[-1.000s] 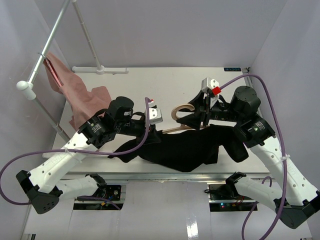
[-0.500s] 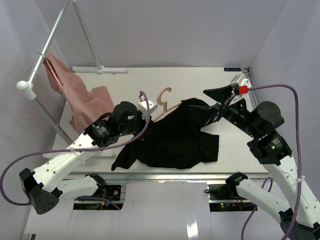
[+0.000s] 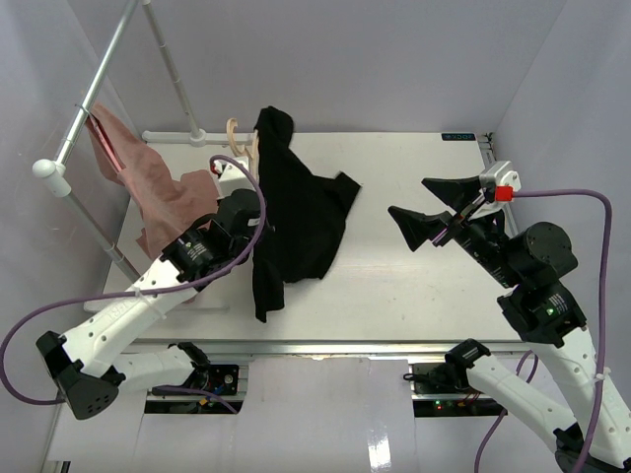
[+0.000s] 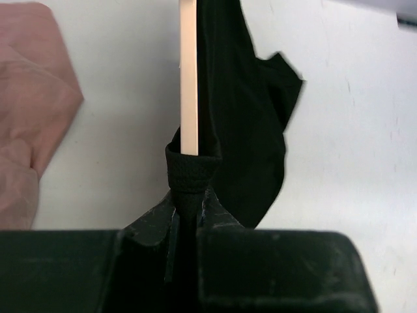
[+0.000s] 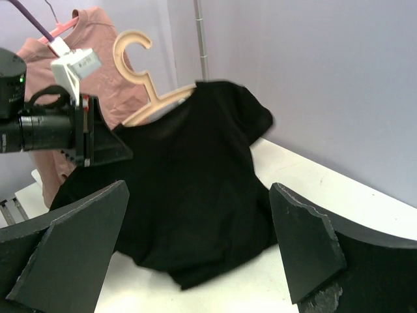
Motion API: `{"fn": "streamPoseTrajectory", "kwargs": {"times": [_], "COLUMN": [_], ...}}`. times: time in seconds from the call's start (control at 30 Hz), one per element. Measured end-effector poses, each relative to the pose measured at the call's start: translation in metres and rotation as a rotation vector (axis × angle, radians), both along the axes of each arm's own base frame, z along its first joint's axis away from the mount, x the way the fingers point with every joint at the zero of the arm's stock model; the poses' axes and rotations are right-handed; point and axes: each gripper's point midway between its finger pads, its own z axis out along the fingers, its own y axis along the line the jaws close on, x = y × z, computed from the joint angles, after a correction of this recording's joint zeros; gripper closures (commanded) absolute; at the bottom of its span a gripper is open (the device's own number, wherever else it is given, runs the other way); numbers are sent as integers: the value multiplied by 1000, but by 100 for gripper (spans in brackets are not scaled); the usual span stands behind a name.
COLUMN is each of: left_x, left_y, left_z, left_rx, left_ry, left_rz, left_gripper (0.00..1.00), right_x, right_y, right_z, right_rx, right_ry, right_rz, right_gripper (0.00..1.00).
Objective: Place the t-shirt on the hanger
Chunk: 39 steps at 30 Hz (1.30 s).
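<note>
Gripping one end of the hanger [image 4: 189,78] through the black t-shirt [image 3: 296,212] hung on it, left pincer [image 4: 190,199] holds it upright over the bench [image 3: 414,286], right pincer [image 3: 407,195] wide open, well apart

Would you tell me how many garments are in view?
2: the black t-shirt on the tan wooden hanger in the left gripper, and a pink shirt draped from the grey metal rail.

A white table [image 3: 414,197] sits boxed in by plain pale lilac walls [image 3: 394,59] at the back and both sides. A grey rail [image 3: 103,67] slants along the left, with a pink cloth [image 3: 163,202] hanging from it. The light is even.
</note>
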Motion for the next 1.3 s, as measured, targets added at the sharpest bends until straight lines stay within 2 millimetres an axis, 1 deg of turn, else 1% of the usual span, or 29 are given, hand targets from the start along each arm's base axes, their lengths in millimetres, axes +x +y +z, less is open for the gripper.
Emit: {"fn": "streamPoseTrajectory", "kwargs": {"times": [0.1,0.23,0.3,0.37,0.47,0.63,0.73,0.8,0.9,0.97,1.03,1.13,1.23,1.3], "left_x": [14,25,27,29,33,37,38,40,44,52,65,82,92,97], "left_y": [8,18,25,32,39,52,60,67,76,85,101,123,125,123], "left_z": [20,46,56,61,63,50,47,48,57,63,68,69,70,70], "left_rx": [-37,-89,-106,-110,-103,-100,-113,-122,-150,-174,-198,-190,-162,-133], "left_ry": [-47,-113,-143,-161,-176,-162,-163,-170,-190,-200,-208,-212,-211,-208], "left_rz": [125,247,301,356,422,532,582,610,647,675,716,776,784,773], "left_gripper": [100,100,100,100,100,100,100,100,100,100,100,100,100,100], "right_x": [2,4,6,6,6,4,4,4,4,3,3,2,0,-1], "right_y": [0,0,0,0,-1,-2,-2,-2,-1,-1,-1,-2,-4,-4], "right_z": [-2,-8,-12,-14,-14,-12,-12,-12,-12,-12,-12,-11,-9,-9], "right_rx": [-2,-11,-15,-18,-18,-14,-14,-15,-15,-16,-19,-24,-23,-23], "right_ry": [3,12,19,22,19,13,13,13,12,12,10,0,-10,-15], "right_rz": [-6,-13,-17,-20,-20,-20,-20,-20,-17,-14,-14,-16,-18,-18], "right_gripper": [5,5,5,5,5,5,5,5,5,5,5,5,4,4]}}
